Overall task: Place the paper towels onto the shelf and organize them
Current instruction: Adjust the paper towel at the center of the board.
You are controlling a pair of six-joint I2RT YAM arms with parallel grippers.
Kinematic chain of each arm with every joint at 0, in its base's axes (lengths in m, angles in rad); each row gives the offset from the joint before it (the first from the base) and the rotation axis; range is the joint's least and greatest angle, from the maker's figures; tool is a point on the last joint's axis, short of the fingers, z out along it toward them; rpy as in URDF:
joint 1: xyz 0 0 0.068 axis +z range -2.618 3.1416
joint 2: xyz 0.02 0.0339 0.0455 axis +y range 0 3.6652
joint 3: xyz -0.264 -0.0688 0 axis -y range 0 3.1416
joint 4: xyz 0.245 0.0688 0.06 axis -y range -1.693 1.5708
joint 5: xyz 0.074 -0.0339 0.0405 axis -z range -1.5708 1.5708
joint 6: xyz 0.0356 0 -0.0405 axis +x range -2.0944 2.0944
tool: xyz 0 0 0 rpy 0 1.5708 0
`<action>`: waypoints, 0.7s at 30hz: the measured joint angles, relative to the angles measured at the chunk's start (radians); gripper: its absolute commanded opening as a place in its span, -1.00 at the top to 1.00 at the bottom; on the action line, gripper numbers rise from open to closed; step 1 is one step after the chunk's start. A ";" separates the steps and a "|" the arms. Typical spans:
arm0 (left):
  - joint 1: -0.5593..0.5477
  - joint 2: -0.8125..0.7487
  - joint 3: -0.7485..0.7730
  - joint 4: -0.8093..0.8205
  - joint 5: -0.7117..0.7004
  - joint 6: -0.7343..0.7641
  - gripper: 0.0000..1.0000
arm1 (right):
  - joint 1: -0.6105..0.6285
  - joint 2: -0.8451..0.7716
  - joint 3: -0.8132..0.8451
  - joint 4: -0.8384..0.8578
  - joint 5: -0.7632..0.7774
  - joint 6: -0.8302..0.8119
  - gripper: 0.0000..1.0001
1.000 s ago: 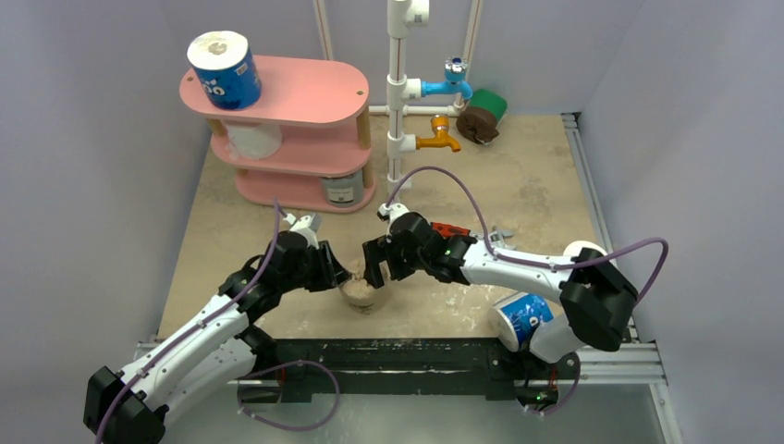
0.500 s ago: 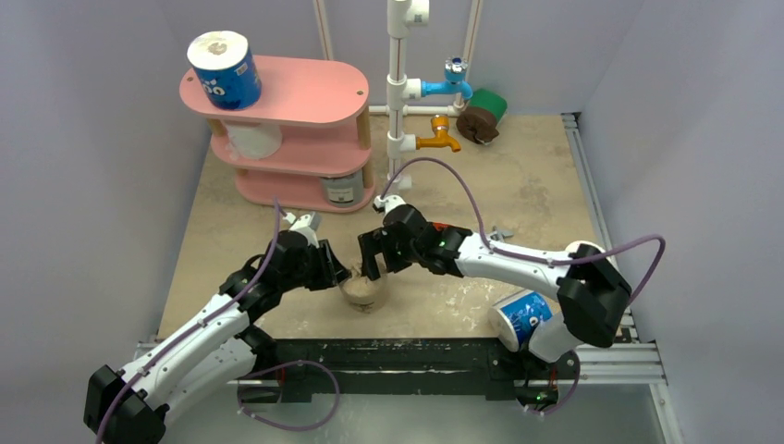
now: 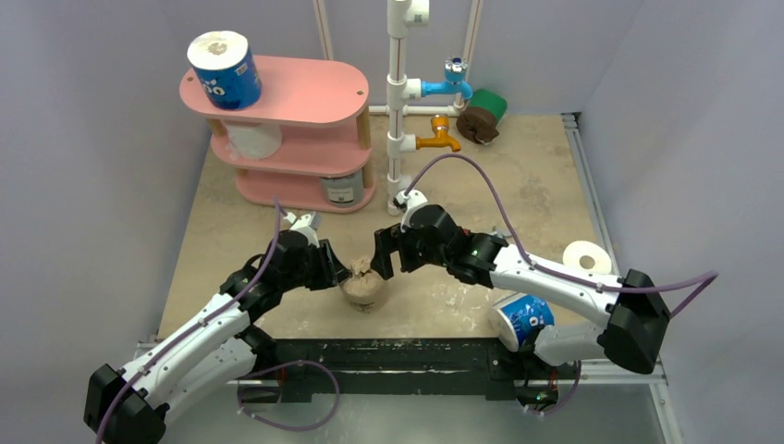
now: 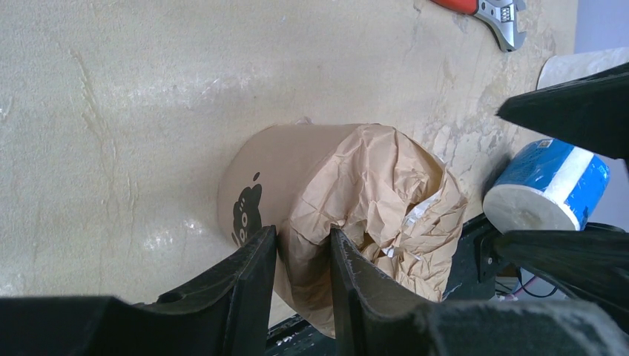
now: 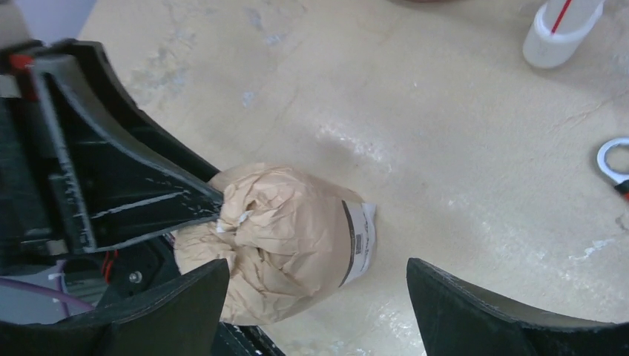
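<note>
Now the left end effector (image 4: pixel 304 243) pinches crumpled wrapper on the brown-wrapped roll (image 4: pixel 371 185); the right end effector (image 5: pixel 317 267) gapes wide, apparently just beside it.

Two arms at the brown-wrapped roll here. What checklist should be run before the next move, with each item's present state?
1. Left gripper shut on the brown roll's crumpled wrapper: ok.
2. Grip takes the roll's body, not just paper: not ok, it seems.
3. Right gripper open at the roll: ok.
4. Right gripper touching the roll: cannot tell.
5. Free space on the shelf top board, beside the blue roll: ok.
</note>
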 measured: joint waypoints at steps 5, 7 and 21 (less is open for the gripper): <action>0.000 0.002 0.000 0.003 0.000 0.000 0.38 | -0.004 0.068 -0.010 0.005 0.005 0.032 -0.80; 0.000 0.003 0.000 0.004 0.000 -0.001 0.38 | -0.011 0.099 0.004 0.008 0.005 0.037 -0.80; -0.012 0.006 0.000 0.009 -0.001 -0.003 0.38 | -0.025 0.214 0.029 0.036 -0.039 0.025 -0.79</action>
